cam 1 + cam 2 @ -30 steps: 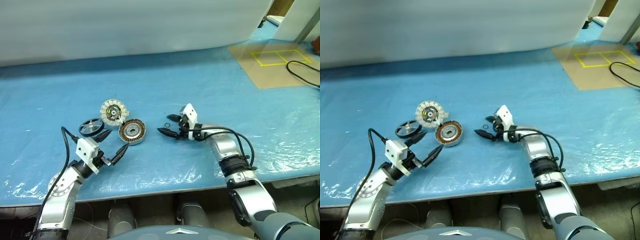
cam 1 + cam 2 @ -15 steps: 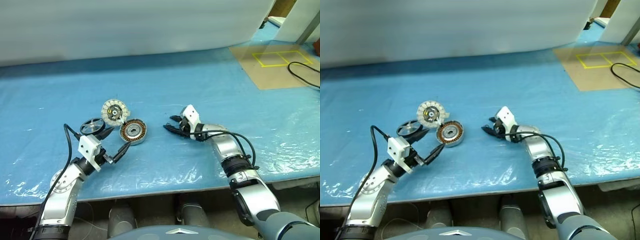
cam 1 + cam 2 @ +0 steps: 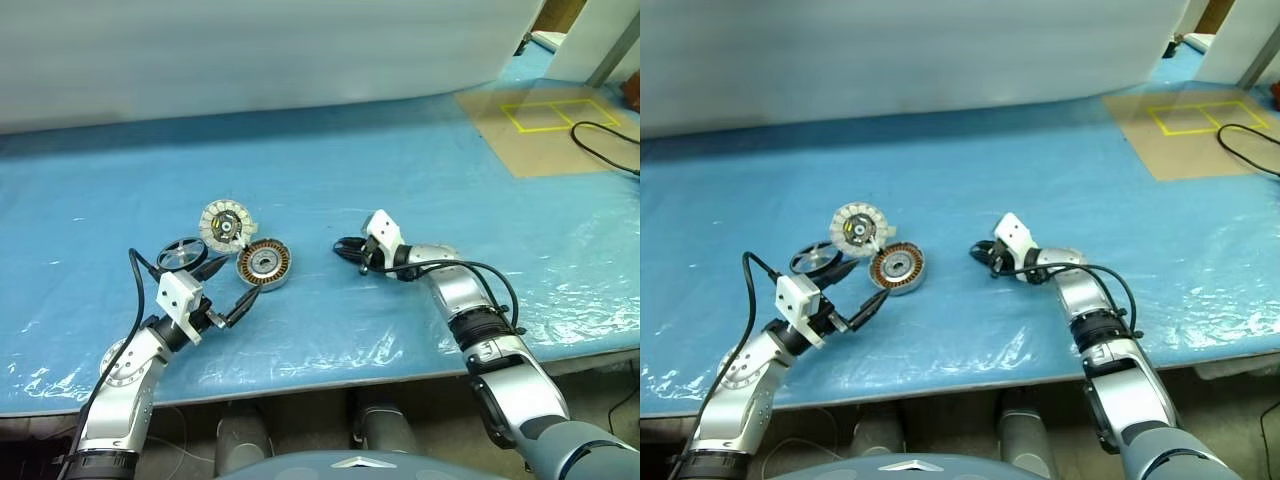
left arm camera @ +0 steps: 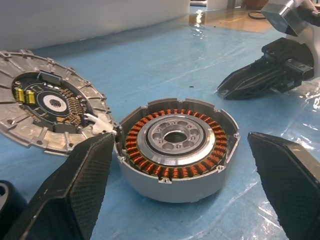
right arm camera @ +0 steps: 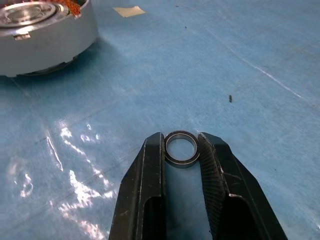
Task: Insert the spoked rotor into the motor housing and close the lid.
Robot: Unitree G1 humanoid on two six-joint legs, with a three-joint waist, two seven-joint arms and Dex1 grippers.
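The motor housing, a silver cup with copper windings, sits on the blue sheet. The lid lies just behind it, its segmented face up. The dark spoked rotor rests to their left. My left gripper stands open close in front of the housing, one finger on each side in the left wrist view, touching nothing. To the right of the housing, my right gripper is low on the sheet. Its fingers are shut on a small metal ring.
A crinkled blue plastic sheet covers the table, whose front edge runs close to my arms. A brown board with yellow tape squares and a black cable lie at the far right. A white wall rises behind.
My right gripper's fingers have closed from wide open onto the small metal ring on the sheet. The left arm and the motor parts have not moved.
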